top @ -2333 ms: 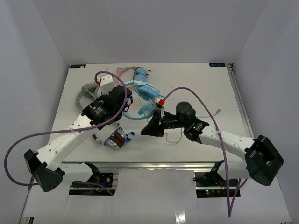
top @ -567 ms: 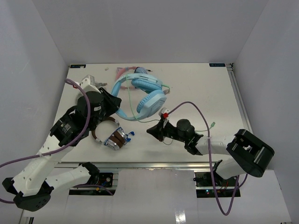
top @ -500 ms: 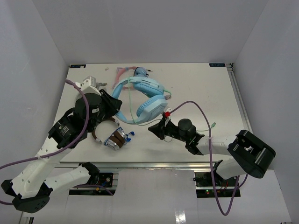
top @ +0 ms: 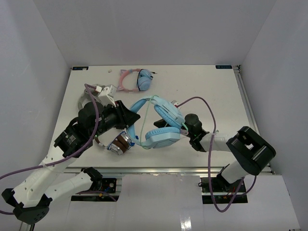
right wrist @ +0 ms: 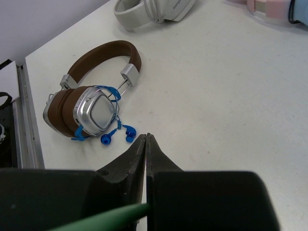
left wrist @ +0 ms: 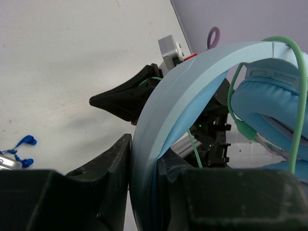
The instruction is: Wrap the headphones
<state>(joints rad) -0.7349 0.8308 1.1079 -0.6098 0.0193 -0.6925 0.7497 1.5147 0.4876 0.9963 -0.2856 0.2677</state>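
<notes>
Left tool (left wrist: 143, 161) clamped on headband (left wrist: 183, 77) of blue headphones (top: 162, 136), right tool (right wrist: 146, 144) pinched shut on green cable (right wrist: 113, 215)

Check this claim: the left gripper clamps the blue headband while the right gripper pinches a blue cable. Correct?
Not quite. The left gripper clamps the blue headband, but the cable the right gripper pinches is pale green, not blue; the right wrist view shows it.
</notes>
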